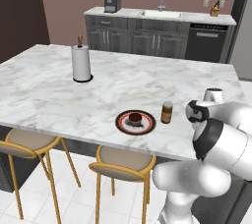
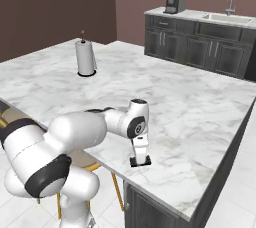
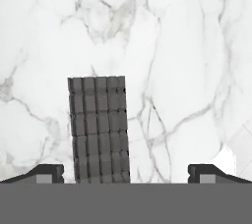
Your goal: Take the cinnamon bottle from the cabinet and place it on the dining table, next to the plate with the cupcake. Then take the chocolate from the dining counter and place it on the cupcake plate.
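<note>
The gripper (image 3: 126, 174) is hanging wide open over the dining counter (image 3: 187, 46). The chocolate (image 3: 99, 128) is lying flat between its fingertips, nearer the left one, touching neither

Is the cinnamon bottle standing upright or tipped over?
Upright: the cinnamon bottle stands on the dining table, grey lid on top, beside the plate.

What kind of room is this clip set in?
A rendered home kitchen with a dining island, most likely. A big marble dining table with bar stools fills the foreground. Behind it runs a dark counter with a sink and a coffee machine, next to a dishwasher.
</note>
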